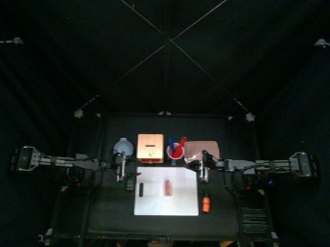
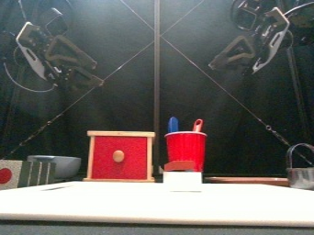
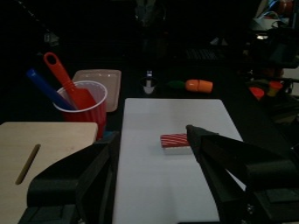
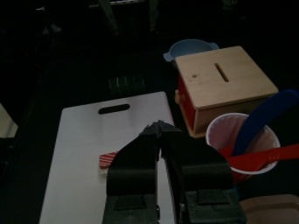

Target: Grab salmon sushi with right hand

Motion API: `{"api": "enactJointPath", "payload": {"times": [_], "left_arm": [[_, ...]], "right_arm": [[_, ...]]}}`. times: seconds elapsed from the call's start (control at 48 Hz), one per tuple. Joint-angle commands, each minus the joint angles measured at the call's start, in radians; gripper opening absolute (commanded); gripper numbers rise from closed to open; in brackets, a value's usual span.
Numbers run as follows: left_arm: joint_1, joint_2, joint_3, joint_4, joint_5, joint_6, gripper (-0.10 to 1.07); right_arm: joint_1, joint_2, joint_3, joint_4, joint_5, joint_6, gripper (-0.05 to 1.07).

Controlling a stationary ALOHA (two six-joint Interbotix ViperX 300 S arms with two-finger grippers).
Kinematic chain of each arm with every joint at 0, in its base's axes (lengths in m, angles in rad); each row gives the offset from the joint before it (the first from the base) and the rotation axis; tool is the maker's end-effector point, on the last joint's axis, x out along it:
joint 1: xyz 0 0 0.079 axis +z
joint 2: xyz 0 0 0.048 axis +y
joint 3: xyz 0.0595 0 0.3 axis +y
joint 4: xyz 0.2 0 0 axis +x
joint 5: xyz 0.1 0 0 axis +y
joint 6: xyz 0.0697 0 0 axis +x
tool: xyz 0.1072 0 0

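Note:
The salmon sushi (image 1: 169, 186), a small pink-and-white striped oblong piece, lies near the middle of the white mat (image 1: 154, 203). It shows in the left wrist view (image 3: 173, 141) and at the edge of a jaw in the right wrist view (image 4: 107, 159). My right gripper (image 1: 204, 171) hovers at the mat's far right corner, above and apart from the sushi; in its wrist view (image 4: 158, 131) the jaws are shut and empty. My left gripper (image 1: 123, 169) hovers at the mat's far left corner, its jaws (image 3: 149, 144) open and empty.
A brighter orange piece (image 1: 206, 203) lies off the mat's right edge. Behind the mat stand a wooden box (image 1: 151, 145), a red cup (image 1: 180, 150) with blue and red utensils, a pink container (image 1: 204, 148) and a bluish bowl (image 1: 123, 147).

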Motion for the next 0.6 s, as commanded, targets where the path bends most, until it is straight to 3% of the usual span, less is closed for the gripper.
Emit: {"api": "enactJointPath", "payload": {"times": [0.0, 0.208, 0.292, 0.583], "left_arm": [[0.008, -0.002, -0.029, -0.002, -0.011, 0.003, 0.94], [0.012, -0.002, -0.029, -0.002, -0.009, 0.003, 0.94], [0.012, -0.002, -0.029, 0.0, -0.009, 0.005, 0.94], [0.037, -0.002, -0.021, 0.0, -0.003, 0.005, 0.94]], "right_arm": [[0.006, 0.028, -0.051, 0.091, -0.002, -0.002, 0.41], [0.015, 0.117, -0.117, 0.36, 0.048, -0.002, 0.9], [0.026, 0.153, -0.149, 0.454, 0.091, -0.003, 1.04], [0.02, 0.278, -0.232, 0.753, 0.285, 0.002, 1.02]]}}
